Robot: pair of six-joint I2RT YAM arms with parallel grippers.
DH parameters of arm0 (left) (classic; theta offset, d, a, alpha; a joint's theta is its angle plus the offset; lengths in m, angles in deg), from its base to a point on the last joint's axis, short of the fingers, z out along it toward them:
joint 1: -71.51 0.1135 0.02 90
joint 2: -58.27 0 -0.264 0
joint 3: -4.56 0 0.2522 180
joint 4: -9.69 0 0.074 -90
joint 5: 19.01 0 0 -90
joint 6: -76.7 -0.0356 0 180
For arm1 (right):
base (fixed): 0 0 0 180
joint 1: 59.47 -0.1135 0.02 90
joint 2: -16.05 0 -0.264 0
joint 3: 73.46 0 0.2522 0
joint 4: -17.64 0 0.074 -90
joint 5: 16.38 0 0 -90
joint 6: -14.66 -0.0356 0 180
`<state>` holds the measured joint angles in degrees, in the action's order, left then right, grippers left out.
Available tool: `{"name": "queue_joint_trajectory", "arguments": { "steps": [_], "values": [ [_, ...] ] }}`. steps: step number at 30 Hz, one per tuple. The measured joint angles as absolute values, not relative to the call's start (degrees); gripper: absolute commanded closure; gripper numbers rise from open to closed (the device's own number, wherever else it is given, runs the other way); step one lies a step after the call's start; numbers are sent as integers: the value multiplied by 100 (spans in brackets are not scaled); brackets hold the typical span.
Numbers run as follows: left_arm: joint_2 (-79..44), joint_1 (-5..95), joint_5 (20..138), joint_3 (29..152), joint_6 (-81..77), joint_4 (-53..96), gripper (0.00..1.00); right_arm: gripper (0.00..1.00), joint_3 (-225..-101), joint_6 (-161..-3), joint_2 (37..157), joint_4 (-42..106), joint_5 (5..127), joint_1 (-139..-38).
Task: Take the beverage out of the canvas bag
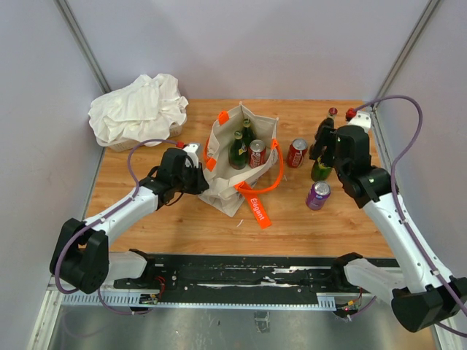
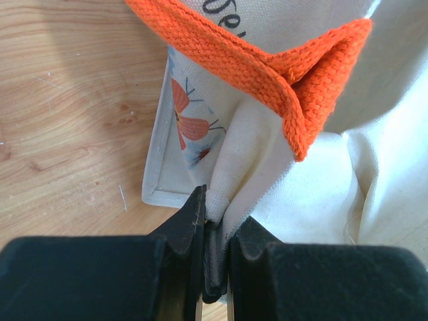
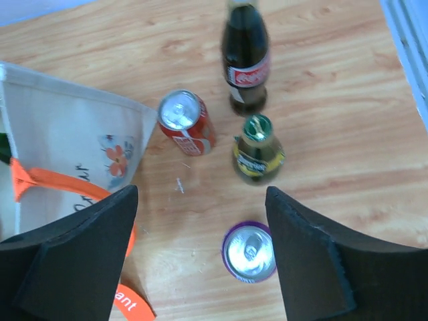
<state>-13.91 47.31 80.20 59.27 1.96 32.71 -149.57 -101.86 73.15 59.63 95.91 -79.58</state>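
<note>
**Left gripper [image 1: 195,179] pinching the cream boxy canvas bag [image 1: 225,191]; right gripper [image 1: 326,149] spread wide, holding nothing.**

At far left lies a crumpled white cloth heap [image 1: 139,109]. Next to the right, the left wrist view shows the left jaws pressed on a fold of the bag's wall, just under an orange woven handle [image 2: 294,73]. Inside the bag stand two green glass bottles [image 1: 238,149] and a red drink can [image 1: 257,154]. To its right on the wooden table [image 1: 182,226] stand a second red can [image 1: 296,153], a dark cola bottle [image 3: 246,60], a small green bottle [image 3: 258,148] and a purple can [image 1: 317,195], under the right gripper. To do the step well, the right arm should probably swing left over the bag's mouth, drop straight onto one drink clear of the draped handle, and lift vertically while the pinch steadies the bag.
</note>
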Motion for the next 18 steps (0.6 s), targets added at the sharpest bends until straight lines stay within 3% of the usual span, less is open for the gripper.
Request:
{"name": "queue_joint_trajectory", "arguments": {
  "steps": [7,13,18],
  "values": [
    [-1393,4731,8009,5927,196,3266,97,28,-16130,-9393,8438,5603,8813,-8146],
    [-1406,4731,8003,5927,203,3260,97,32,-17477,-8438,9586,5528,8596,-9248],
    [-1404,4731,7974,5925,209,3251,97,36,-17842,-8138,10148,5526,8192,-9596]
  ]
}}
